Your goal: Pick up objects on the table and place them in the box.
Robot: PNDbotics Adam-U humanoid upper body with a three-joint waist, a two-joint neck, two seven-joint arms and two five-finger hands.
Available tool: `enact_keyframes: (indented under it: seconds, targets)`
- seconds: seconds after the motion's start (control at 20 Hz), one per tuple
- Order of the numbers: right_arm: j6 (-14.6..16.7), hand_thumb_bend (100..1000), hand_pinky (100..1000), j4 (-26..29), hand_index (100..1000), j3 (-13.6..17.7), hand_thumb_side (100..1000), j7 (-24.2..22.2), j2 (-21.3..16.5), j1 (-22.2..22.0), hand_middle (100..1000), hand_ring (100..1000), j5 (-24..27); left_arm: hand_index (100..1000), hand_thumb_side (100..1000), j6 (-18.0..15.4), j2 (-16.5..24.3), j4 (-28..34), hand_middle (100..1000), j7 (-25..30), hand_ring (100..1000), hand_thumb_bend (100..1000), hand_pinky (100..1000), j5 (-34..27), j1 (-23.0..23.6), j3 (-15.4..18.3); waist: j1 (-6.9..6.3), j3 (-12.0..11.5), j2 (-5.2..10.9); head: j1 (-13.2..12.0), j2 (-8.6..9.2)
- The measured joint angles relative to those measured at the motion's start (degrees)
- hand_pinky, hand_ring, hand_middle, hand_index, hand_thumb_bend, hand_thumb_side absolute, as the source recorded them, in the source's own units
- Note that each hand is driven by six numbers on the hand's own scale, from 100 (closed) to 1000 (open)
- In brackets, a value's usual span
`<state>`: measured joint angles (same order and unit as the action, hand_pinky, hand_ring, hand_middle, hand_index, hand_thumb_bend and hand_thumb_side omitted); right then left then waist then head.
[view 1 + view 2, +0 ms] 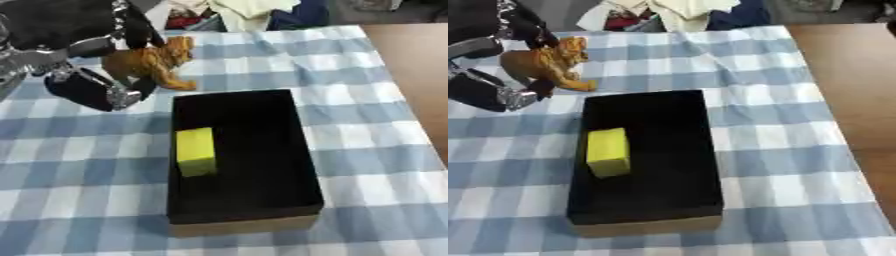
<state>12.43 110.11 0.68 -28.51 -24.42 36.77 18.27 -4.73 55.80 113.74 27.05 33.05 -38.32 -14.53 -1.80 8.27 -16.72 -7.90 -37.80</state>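
Box [241, 220]: black inside with a tan cardboard outer wall, lying lengthwise in the middle of the table, its near end toward 6 o'clock.
Yellow block [196, 151]: inside the box, against the left wall, at about 9 o'clock from the box's centre.
Tablecloth [367, 150]: blue and white check, covering the table all around the box.
Toy tiger [156, 62]: orange-brown figure just past the box's far left corner, toward 11 o'clock; its paws point toward the box rim, and whether it touches the cloth I cannot tell.
Left hand [92, 87]: black and silver, coming in from 10 o'clock, fingers curled round the toy tiger's middle.
Bare wooden table [846, 75]: showing at 3 o'clock beyond the cloth.
Clothes [684, 12]: heaped at 12 o'clock past the table's far edge.
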Motion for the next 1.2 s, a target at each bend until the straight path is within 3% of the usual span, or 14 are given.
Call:
enact_keyframes:
  seconds: [0.3, 0.7, 0.95, 1.2]
  targets:
    - [-0.19, 100, 838, 0.04, 766, 0.00, 714, 0.02, 0.54, 0.00, 644, 802, 0.04, 598, 315, -1.06, -6.31, 0.00, 469, 2.33, 555, 100, 530, -2.20, -5.33, -3.82, 0.08, 0.02, 0.00, 0.05, -0.28]
    - [-0.48, 100, 838, 0.42, 767, 0.00, 714, 0.14, 0.54, -0.49, 642, 801, 0.06, 603, 306, 2.69, -13.68, 0.00, 474, 8.63, 557, 100, 531, -1.85, -7.40, -7.93, -0.22, -0.02, -0.05, 0.27, -0.43]
    - [-0.64, 100, 839, 0.73, 766, 0.01, 712, 0.07, 0.54, -0.56, 641, 800, 0.08, 580, 307, 4.84, -17.98, -0.26, 457, 10.63, 530, 100, 488, 1.16, -8.66, -9.18, -0.22, -0.15, -0.23, 0.23, -0.43]
    - [-0.77, 100, 840, 0.73, 766, 0.01, 713, -0.07, 0.53, -0.78, 640, 801, 0.16, 567, 297, 5.92, -20.70, -3.57, 445, 8.80, 525, 100, 494, 5.84, -9.11, -9.75, -0.22, -0.19, -0.31, -0.03, -0.43]
